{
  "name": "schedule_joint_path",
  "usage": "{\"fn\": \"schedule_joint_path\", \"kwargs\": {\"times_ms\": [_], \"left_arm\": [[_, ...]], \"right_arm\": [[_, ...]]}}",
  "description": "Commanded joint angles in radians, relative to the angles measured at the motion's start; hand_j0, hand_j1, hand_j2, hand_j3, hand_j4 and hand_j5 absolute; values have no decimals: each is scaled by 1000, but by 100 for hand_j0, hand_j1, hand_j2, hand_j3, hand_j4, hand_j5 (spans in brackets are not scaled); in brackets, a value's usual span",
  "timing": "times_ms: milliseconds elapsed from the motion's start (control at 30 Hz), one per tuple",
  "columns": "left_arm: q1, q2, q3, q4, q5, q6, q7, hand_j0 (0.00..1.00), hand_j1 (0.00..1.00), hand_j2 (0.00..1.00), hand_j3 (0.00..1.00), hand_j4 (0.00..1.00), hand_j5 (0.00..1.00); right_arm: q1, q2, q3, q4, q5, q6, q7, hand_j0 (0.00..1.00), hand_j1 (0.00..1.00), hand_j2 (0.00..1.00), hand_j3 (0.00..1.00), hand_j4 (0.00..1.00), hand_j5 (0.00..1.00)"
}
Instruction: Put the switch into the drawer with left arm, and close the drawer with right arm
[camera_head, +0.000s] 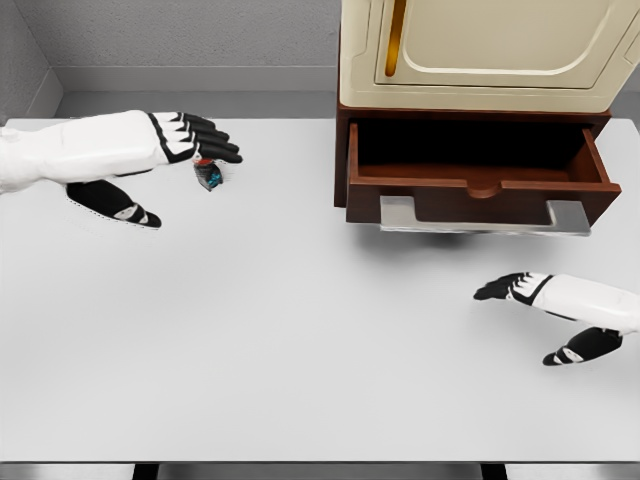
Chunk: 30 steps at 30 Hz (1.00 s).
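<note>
The switch (208, 176) is a small dark object with a blue and red part, lying on the white table at the upper left. My left hand (190, 150) hovers right over it, fingers extended and thumb apart, holding nothing. The brown wooden drawer (480, 186) stands pulled out at the upper right, its dark inside showing nothing, with a metal handle (480, 216) along its front. My right hand (540, 310) rests low over the table at the lower right, below the drawer, fingers relaxed and holding nothing.
A cream cabinet (480, 50) sits on top of the drawer's brown housing. The white table (300, 340) stretches between the two hands, its front edge near the bottom of the view. A grey wall runs behind.
</note>
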Motion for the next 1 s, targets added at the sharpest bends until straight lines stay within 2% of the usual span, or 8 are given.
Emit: {"fn": "schedule_joint_path", "kwargs": {"times_ms": [0,167,300,400,500,567,733,967], "left_arm": [[0,-38,-89,70,-53,-39,42,100,100,100,100,100,100],[-38,-109,-85,215,-96,-39,37,100,100,100,100,100,100],[-94,-211,-87,424,-157,-39,32,100,100,100,100,100,100],[-123,-270,-89,527,-212,-39,32,100,100,100,100,100,100],[-153,-328,-95,590,-277,-39,26,100,100,100,100,100,100],[-164,-351,-95,620,-314,-39,-23,100,100,100,100,100,100],[-216,-389,-98,748,-380,-39,-23,100,100,100,100,100,100],[-232,-443,-96,783,-439,-39,-23,100,100,100,100,100,100]], "right_arm": [[0,-4,3,0,-6,2,-4,100,100,100,100,100,100],[-2,-15,3,-3,-6,2,13,100,100,100,100,100,100],[-2,-15,3,-8,-6,2,13,100,100,100,100,100,100],[-2,-15,3,-11,-6,2,2,100,100,100,100,100,100],[-2,-16,3,-12,-6,2,0,100,100,100,100,100,100],[-3,-18,3,-12,-6,2,-1,100,100,100,100,100,100],[-3,-39,3,-14,-6,2,-9,100,100,100,100,100,100],[-3,-41,3,-14,-6,2,-9,100,100,100,100,100,100]]}}
